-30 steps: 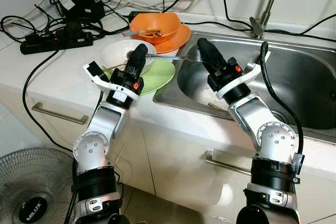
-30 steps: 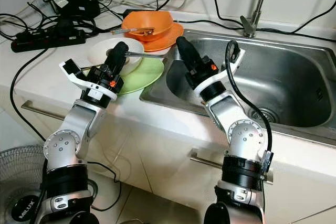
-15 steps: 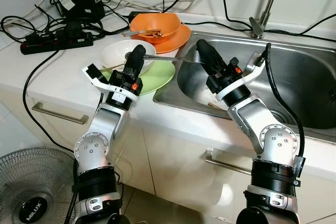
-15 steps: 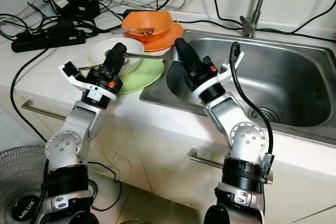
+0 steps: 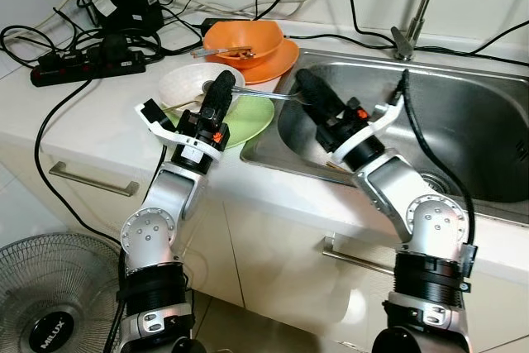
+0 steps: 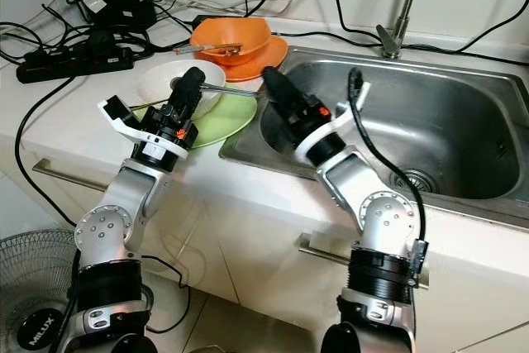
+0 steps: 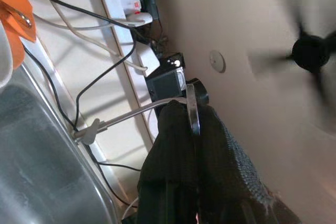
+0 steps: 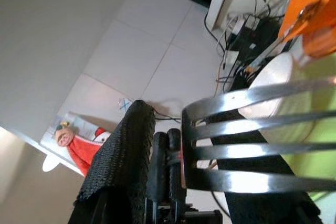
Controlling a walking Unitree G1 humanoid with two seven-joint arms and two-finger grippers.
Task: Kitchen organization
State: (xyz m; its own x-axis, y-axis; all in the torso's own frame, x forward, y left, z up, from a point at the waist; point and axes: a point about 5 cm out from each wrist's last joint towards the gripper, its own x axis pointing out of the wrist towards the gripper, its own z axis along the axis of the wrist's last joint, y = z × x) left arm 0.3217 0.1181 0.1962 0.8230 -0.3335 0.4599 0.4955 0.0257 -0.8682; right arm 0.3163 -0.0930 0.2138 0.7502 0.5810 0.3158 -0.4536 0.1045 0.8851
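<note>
My left jaws are clenched on the handle of a metal fork, holding it roughly level above the white bowl and the green plate on the counter. The fork reaches out toward the sink, and its 4 tines lie right at my right jaws, which are raised over the sink's near-left corner. In the right wrist view the tines lie across the front of one of my 2 black fingers, and those jaws are not closed on them. In the left wrist view the fork's thin handle runs along my closed left fingers. Behind the bowl, an orange bowl rests on an orange plate with a utensil lying in it. A black power strip and a tangle of cables lie at the back left of the counter, and a faucet rises behind the sink.
</note>
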